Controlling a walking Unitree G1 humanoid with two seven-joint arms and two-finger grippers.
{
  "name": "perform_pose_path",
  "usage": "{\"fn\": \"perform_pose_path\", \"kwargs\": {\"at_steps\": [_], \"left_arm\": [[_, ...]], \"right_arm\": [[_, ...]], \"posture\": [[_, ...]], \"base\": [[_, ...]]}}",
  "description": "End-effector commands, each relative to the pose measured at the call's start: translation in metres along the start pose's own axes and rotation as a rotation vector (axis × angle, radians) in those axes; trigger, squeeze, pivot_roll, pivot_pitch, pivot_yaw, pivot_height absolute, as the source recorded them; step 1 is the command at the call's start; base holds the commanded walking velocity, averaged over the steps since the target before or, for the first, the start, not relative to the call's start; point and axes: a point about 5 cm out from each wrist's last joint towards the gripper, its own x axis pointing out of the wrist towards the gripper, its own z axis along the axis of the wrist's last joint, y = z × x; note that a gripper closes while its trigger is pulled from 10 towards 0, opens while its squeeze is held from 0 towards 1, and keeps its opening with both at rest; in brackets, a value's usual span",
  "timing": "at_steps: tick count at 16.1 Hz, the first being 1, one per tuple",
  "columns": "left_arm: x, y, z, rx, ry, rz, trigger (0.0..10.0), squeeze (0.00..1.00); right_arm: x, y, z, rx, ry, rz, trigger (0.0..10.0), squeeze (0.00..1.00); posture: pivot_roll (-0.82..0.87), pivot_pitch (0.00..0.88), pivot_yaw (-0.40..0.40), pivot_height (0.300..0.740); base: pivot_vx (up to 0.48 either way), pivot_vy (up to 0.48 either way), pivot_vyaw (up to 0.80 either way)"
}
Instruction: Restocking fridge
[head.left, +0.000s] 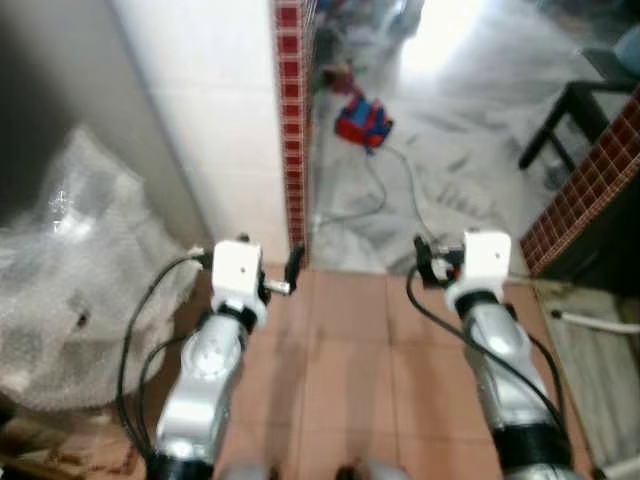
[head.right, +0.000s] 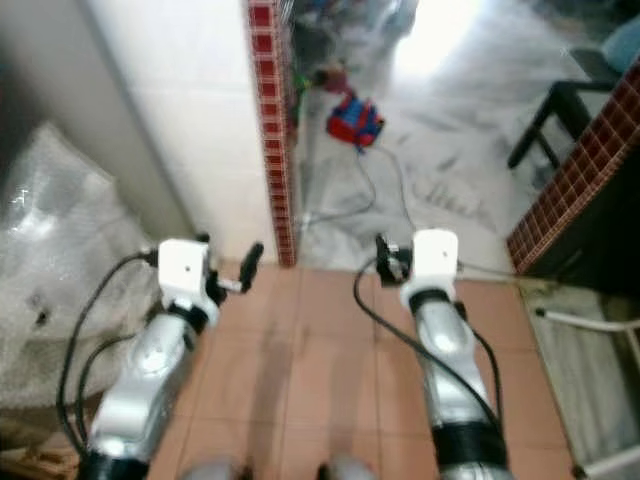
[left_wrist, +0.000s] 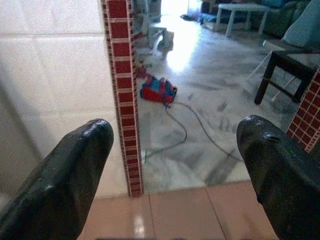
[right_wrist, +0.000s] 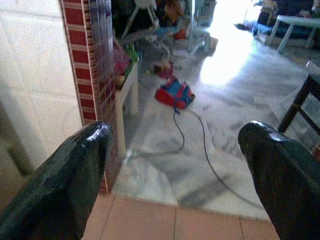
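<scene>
Terracotta floor tiles (head.left: 340, 360) run out to open marble floor (left_wrist: 210, 120) past the red-tiled wall edge (head.left: 290, 120), left hand (left_wrist: 172, 165) and right hand (right_wrist: 175, 170) both spread wide, empty, fridge nowhere clear, everything blurry.

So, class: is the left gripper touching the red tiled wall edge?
Apart. The left wrist view shows the left gripper open, with floor visible between its fingers and the red tiled wall edge beyond.

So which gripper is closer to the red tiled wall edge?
The left gripper: it is held in the air short of the red tiled wall edge, while the right gripper is further off, over the terracotta floor.
</scene>
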Motion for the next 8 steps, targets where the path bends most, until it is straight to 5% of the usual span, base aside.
{"fn": "perform_pose_path", "kwargs": {"at_steps": [1, 8], "left_arm": [[-0.002, 0.005, 0.0, 0.003, -0.001, 0.022, 10.0, 0.0], [-0.001, 0.0, 0.004, -0.007, -0.032, 0.025, 10.0, 0.0]], "right_arm": [[0.001, 0.006, 0.003, 0.0, -0.015, 0.017, 10.0, 0.0], [0.011, 0.004, 0.012, -0.028, -0.037, 0.044, 10.0, 0.0]], "posture": [[0.08, 0.082, 0.002, 0.74], [0.07, 0.086, -0.028, 0.74]], "base": [[0.0, 0.0, -0.8], [0.0, 0.0, -0.8]]}}
